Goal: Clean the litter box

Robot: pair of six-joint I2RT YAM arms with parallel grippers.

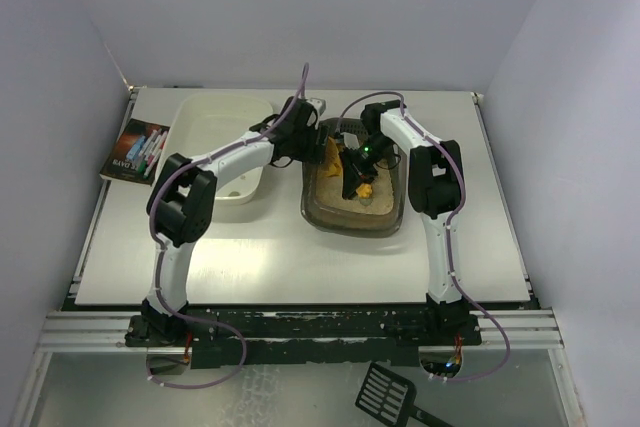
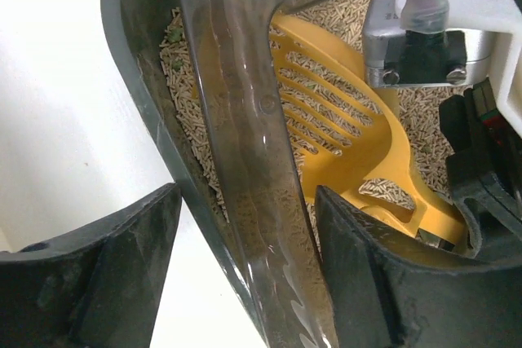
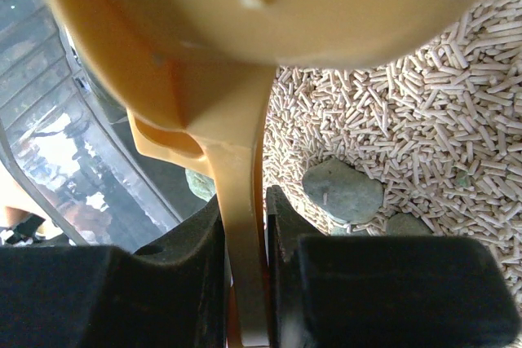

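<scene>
The litter box (image 1: 352, 227) is a dark brown tray of beige pellets in the middle of the table. My left gripper (image 1: 312, 152) is at its left rim. In the left wrist view the left gripper (image 2: 249, 193) is open and straddles the box's wall (image 2: 236, 120), with a gap at the outer finger (image 2: 98, 275). My right gripper (image 3: 245, 201) is shut on the handle of a yellow slotted scoop (image 3: 269, 6), whose head (image 2: 334, 128) lies over the pellets. A grey-green lump (image 3: 342, 191) sits just right of the right gripper's fingers.
A white plastic tub (image 1: 225, 137) stands directly left of the litter box. A small printed box (image 1: 135, 150) lies at the table's left edge. A black slotted scoop (image 1: 385, 394) lies below the table's front rail. Grey walls enclose three sides.
</scene>
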